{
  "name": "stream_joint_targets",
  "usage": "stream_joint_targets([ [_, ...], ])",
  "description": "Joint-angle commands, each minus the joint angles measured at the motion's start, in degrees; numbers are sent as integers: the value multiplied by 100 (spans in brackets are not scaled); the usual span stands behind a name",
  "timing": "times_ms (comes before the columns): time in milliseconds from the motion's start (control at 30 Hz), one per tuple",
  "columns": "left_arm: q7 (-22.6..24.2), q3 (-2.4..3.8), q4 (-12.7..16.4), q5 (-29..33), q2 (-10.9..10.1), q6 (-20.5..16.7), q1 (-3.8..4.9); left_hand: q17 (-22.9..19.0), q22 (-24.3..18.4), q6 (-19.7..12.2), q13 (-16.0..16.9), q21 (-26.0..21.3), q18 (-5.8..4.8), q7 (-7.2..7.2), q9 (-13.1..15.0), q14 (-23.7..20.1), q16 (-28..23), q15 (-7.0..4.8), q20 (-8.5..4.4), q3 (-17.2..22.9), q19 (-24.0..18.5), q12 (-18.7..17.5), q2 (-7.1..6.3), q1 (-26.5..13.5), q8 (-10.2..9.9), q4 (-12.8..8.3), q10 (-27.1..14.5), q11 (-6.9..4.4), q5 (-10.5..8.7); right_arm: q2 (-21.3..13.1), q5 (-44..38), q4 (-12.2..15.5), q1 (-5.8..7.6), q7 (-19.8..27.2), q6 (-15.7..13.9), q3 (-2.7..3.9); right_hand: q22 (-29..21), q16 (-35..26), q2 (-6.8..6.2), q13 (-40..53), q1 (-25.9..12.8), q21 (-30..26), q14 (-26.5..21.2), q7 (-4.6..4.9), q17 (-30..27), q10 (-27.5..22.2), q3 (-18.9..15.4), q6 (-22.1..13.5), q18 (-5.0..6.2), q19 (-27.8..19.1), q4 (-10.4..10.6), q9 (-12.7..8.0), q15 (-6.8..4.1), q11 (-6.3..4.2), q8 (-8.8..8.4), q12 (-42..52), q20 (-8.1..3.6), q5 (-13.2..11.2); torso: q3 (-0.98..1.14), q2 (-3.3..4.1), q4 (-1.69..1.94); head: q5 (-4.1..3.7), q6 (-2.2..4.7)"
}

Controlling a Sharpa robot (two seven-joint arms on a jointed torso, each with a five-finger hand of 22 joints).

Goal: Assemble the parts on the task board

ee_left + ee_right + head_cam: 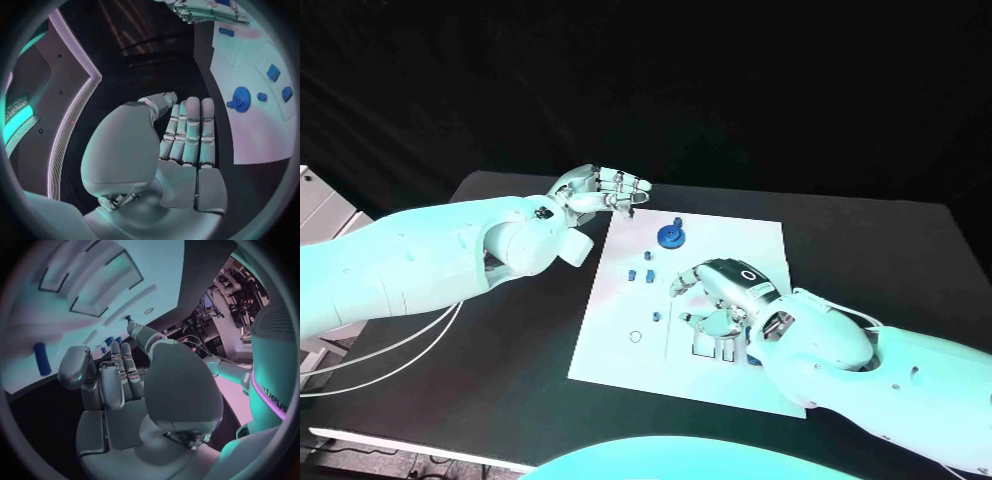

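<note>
blue round part (241, 98) beside the left hand (187, 135).

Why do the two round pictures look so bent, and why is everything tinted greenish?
In both wrist views a fisheye lens curves straight lines: the white board edges bow in the left wrist view, and its slots curve in the right wrist view. In the head view, teal light washes the board and both arms, while the background stays black. The left hand and right hand loom large, being nearest the lens.
</note>
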Motion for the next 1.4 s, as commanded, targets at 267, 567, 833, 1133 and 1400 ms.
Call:
stream_joint_targets([
  [267, 23, -5, -21, 29, 2, 94, 5, -8, -13, -23, 2, -40, 81, -2, -6, -31, -20, 14, 1, -30, 35, 47, 20, -48, 22, 1, -39, 2, 34, -696, 548, 74, 456, 33, 540, 99, 586, 244, -6, -10, 40, 568, 229, 5, 386, 126, -88, 7, -46, 267, 77, -29, -42, -44, -55, 162, -35, 40, -4, -27, -36, -113, 76],
  [567, -14, -15, -8, 29, 16, 177, 4, -9, -15, -22, 1, -44, 81, -2, -6, -31, -19, 15, 2, -33, 36, 54, 20, -53, 26, 3, -38, 2, 33, -681, 260, -246, 519, -50, 856, 94, 595, 265, -6, -53, 120, 578, 273, -105, 406, -7, -596, -52, -54, 312, 238, -74, -42, -37, -155, 197, -49, 128, 2, -18, -26, -119, 110],
  [833, -49, -19, -7, 27, 13, 195, 4, -11, -20, -20, 0, -52, 80, -2, -6, -29, -17, 17, 4, -44, 37, 64, 20, -72, 32, 16, -41, 3, 27, -559, 166, -374, 504, -276, 1052, 67, 608, 293, 117, -55, 288, 607, 295, -108, 454, 15, -637, -35, -59, 336, 295, -91, -47, -43, -184, 260, -51, 43, -3, -11, -24, -125, 109],
  [1133, -92, -20, -1, 16, 13, 235, 4, -12, -21, -20, -1, -53, 80, -1, -6, -28, -16, 18, 5, -46, 37, 65, 19, -76, 33, 18, -42, 4, 26, -434, 127, -479, 486, -349, 1089, 44, 639, 318, 187, -58, 343, 680, 320, -64, 494, 151, -390, 85, -72, 374, 361, -96, -72, -67, -166, 334, -70, -6, -5, -19, -26, -123, 86],
  [1400, -108, -20, 4, 8, 9, 253, 4, -12, -21, -20, -1, -53, 80, -1, -6, -28, -16, 18, 5, -46, 37, 65, 19, -76, 33, 18, -42, 4, 26, -373, 111, -547, 459, -381, 1088, 30, 728, 333, 186, -89, 288, 873, 334, 25, 517, 464, 442, 349, -107, 443, 477, -59, -129, -135, -88, 290, -128, -441, -7, -19, -28, -112, 94],
])
